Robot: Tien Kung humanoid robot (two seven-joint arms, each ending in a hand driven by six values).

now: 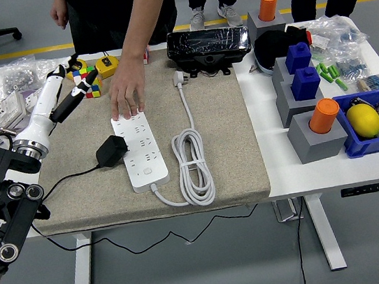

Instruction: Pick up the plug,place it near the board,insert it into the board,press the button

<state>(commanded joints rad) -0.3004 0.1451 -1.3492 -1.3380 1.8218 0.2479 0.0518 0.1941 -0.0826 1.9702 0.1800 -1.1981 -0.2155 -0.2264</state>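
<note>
Head view: black plug [111, 151] lies touching the white board [140, 149]'s left edge, apparently not inserted. Left hand [73, 77] hovers near the cube, fingers apart, empty. A person's hand [127, 94] presses the board's far end.

A white table [320, 166] stands on grey floor [214, 266] with a yellow line [22, 53].
</note>
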